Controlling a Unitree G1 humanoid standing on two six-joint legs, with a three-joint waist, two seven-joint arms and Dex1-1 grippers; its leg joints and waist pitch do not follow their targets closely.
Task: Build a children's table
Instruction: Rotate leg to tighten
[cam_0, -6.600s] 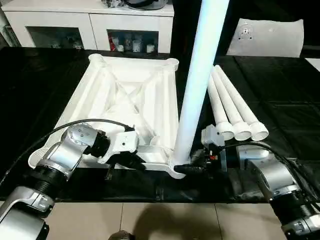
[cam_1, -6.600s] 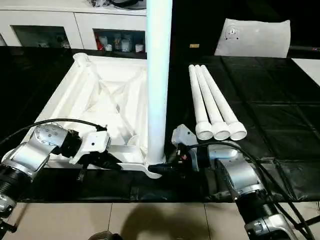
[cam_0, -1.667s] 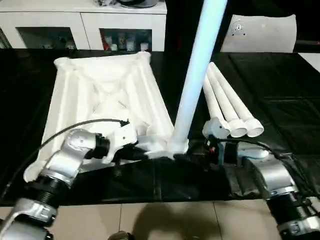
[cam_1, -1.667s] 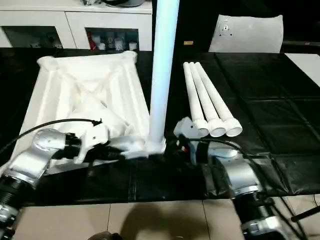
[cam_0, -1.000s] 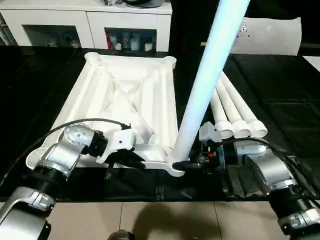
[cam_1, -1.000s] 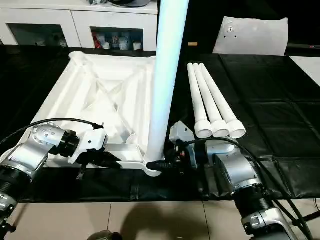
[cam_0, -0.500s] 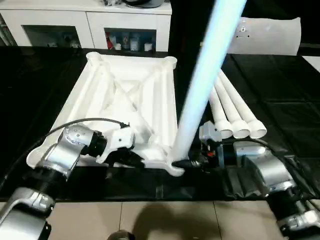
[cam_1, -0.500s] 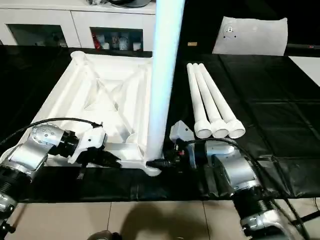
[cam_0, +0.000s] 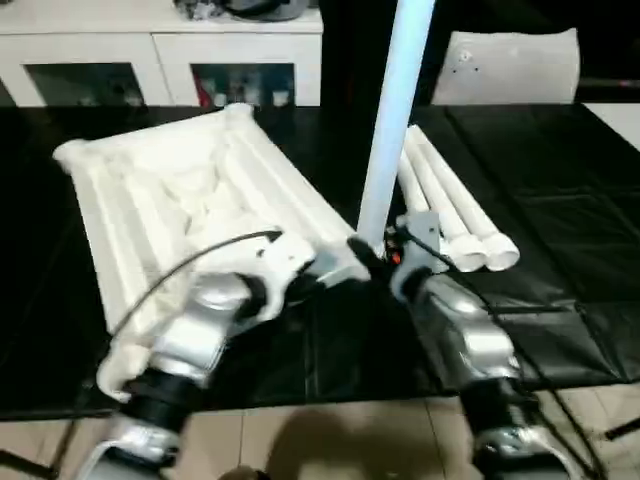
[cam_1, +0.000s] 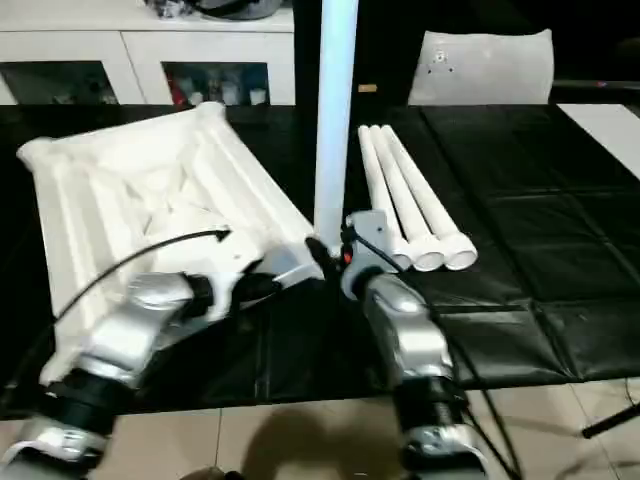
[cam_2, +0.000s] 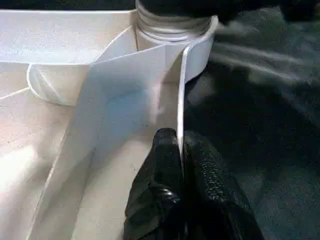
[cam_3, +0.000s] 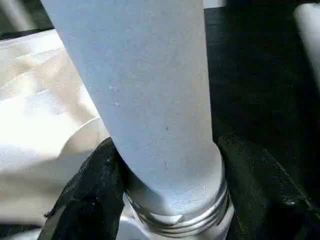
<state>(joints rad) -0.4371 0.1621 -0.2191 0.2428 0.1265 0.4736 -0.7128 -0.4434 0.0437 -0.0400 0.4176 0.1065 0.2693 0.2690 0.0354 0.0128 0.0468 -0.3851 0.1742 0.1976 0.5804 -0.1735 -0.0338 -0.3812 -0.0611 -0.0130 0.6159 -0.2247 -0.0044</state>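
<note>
**One leg up, three lying**

My right gripper (cam_3: 165, 200) clamps the upright leg (cam_0: 392, 120) at its corner socket (threaded end showing). My left gripper (cam_2: 180, 170) pinches the ribbed white tabletop (cam_0: 170, 200) rim. Three spare legs (cam_1: 405, 210) lie beside it.

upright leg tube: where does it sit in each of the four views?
Left eye: upright leg rises right of centre, from the tabletop's near corner socket out of the top edge.
Right eye: same leg, at centre.
Left wrist: its threaded base in the socket.
Right wrist: the tube, between the right gripper fingers.
Shared landmark: the threaded collar at the leg's base.
</note>
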